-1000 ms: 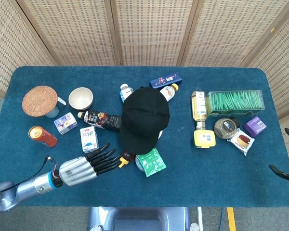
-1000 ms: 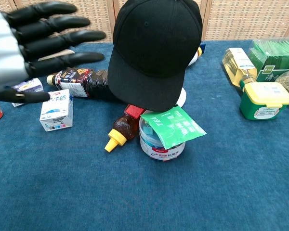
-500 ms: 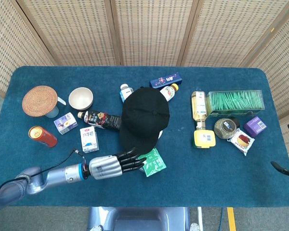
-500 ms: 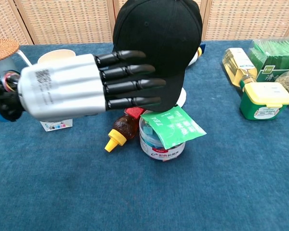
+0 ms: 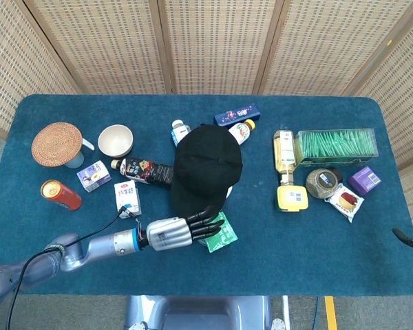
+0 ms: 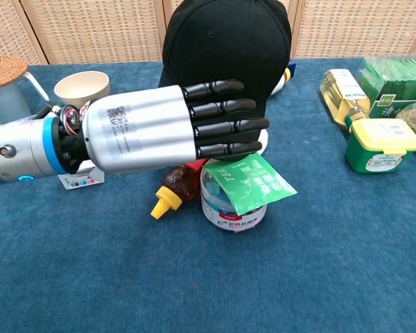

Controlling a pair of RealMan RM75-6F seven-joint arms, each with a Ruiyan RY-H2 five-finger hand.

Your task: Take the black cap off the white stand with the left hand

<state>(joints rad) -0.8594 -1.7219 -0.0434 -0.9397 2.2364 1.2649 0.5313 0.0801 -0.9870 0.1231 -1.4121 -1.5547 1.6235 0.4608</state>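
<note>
White stand hidden under black cap (image 5: 206,167); right hand mostly out of frame.

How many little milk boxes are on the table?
2: one milk box sits below the bowl, another milk box just right of it. More could hide under the cap.

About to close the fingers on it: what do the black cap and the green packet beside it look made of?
Black cap: matte woven fabric, judging by its stitched panel seams and top button. Green packet: thin, slightly glossy printed film or foil, lying creased atop the jar; the exact material is unclear.
</note>
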